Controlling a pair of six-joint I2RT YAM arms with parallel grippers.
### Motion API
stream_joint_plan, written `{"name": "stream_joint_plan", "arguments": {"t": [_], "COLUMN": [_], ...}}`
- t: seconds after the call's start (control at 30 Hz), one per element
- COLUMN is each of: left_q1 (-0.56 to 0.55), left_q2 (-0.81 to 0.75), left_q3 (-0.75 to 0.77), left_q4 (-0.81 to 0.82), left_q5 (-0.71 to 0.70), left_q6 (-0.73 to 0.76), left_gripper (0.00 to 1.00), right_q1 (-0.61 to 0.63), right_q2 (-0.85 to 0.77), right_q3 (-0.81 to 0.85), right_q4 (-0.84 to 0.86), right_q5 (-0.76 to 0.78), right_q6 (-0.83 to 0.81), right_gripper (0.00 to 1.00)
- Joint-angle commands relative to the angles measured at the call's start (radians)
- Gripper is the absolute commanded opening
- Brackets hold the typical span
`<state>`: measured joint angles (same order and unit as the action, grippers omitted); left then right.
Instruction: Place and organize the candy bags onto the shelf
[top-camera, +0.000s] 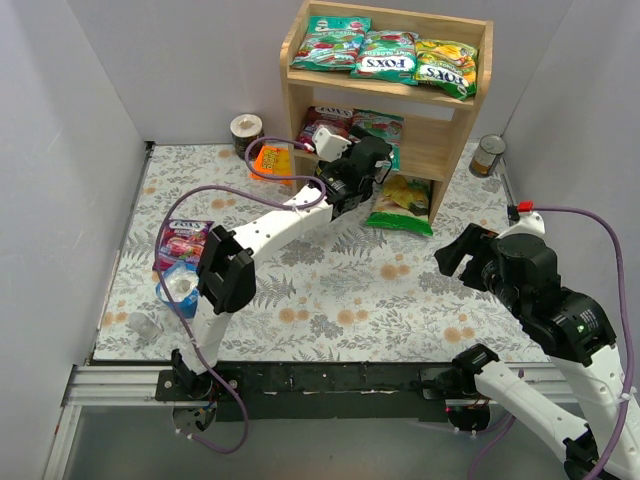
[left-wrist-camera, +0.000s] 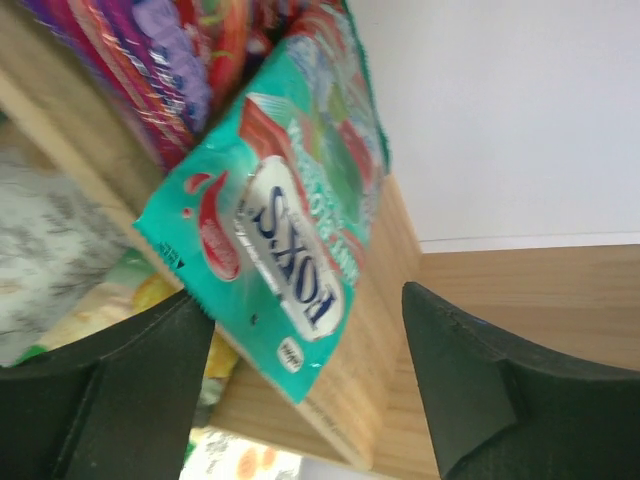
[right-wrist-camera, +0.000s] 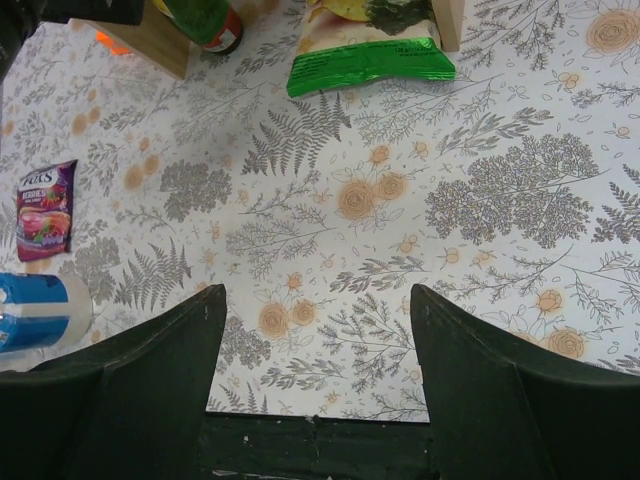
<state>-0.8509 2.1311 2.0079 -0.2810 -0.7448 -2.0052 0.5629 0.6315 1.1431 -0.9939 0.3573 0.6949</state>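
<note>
Standing apart, the jaws of the left gripper (left-wrist-camera: 300, 300) clamp on nothing. In the wrist view a teal candy bag (left-wrist-camera: 290, 230) lies between the two dark fingers (left-wrist-camera: 150, 380), and I cannot tell whether the left one touches its corner. That bag rests on the lower board of the shelf (top-camera: 455, 140), one corner hanging over the front edge. A purple bag (left-wrist-camera: 150, 70) lies just beside it, at about ten o'clock.

Seen from overhead, the shelf stands at twelve o'clock on the flowered table (top-camera: 330, 300). Its top tier carries three bags in a row: teal (top-camera: 328, 42), teal (top-camera: 385, 55) and yellow-green (top-camera: 447, 65). The lower tier holds the purple one and the teal one, with the left arm reaching up to it from seven o'clock.

One more purple bag (top-camera: 183, 240) lies flat on the table at nine o'clock, well apart from the shelf and near a blue-and-white tub (top-camera: 185, 290).

The right gripper (right-wrist-camera: 315, 292) hangs over bare cloth at four o'clock, jaws wide and holding nothing.

A bigger green snack bag (top-camera: 405, 205) lies at the shelf's foot. An orange packet (top-camera: 270, 160) sits at eleven o'clock beside a tin (top-camera: 246, 130), and another tin (top-camera: 488, 155) is at one o'clock.
</note>
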Motion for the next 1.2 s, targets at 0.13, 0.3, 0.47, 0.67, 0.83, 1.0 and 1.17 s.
{"name": "stream_joint_plan", "arguments": {"t": [0.13,0.3,0.47,0.67,0.83,1.0,1.17], "left_q1": [-0.002,-0.007,0.082,0.462,0.694,0.89,1.096], "left_q2": [-0.221,-0.481,-0.773,-0.957,-0.837,-0.72,-0.639], "left_q3": [-0.058,-0.263,-0.515,-0.618,-0.603,-0.639,-0.713], "left_q4": [-0.387,-0.595,-0.568,-0.503,-0.532,-0.488,-0.399], "left_q5": [-0.019,-0.051,-0.071,0.123,0.349,0.449,0.589], "left_q6": [-0.136,-0.12,0.078,0.397,0.566,0.608,0.626], "left_gripper": [0.82,0.95,0.98,0.98,0.98,0.98,0.98], "right_q1": [-0.003,-0.003,-0.003,-0.003,-0.003,-0.003,-0.003], "right_q2": [0.022,0.04,0.048,0.085,0.151,0.2,0.226], "right_q3": [0.041,0.043,-0.003,-0.083,-0.109,-0.12,-0.114], "right_q4": [0.046,0.087,0.139,0.23,0.305,0.351,0.365], "right_q5": [0.008,0.006,-0.009,-0.055,-0.092,-0.119,-0.126], "right_q6": [-0.035,-0.025,-0.002,0.032,0.032,0.032,0.015], "right_gripper": [0.9,0.97,0.97,0.97,0.97,0.97,0.96]}}
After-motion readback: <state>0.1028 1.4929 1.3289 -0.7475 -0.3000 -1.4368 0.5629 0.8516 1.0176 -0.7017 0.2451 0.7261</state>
